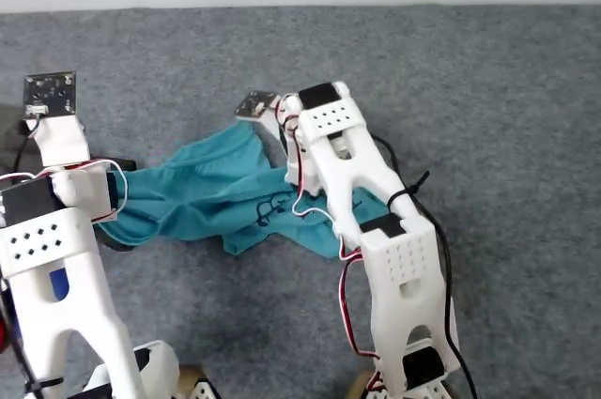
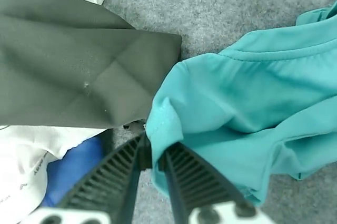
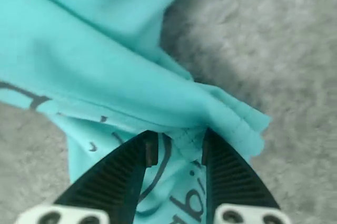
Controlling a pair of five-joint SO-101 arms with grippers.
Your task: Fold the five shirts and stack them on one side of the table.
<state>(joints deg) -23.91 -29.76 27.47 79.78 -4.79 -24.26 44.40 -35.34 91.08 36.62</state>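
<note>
Both at the teal shirt [image 1: 202, 192]: left gripper [image 2: 152, 153] clamped on it beside a dark folded shirt [image 2: 68, 71], right gripper [image 3: 176, 147] part open at its far edge.

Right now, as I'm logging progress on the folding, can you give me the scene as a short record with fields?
Shirt in work: teal shirt, crumpled on the grey table
left hand: shut on the teal shirt's edge
right hand: part open around a bunched fold of the same shirt
Stack: dark folded shirt over white cloth, blue cloth beside, next to the left hand
</note>
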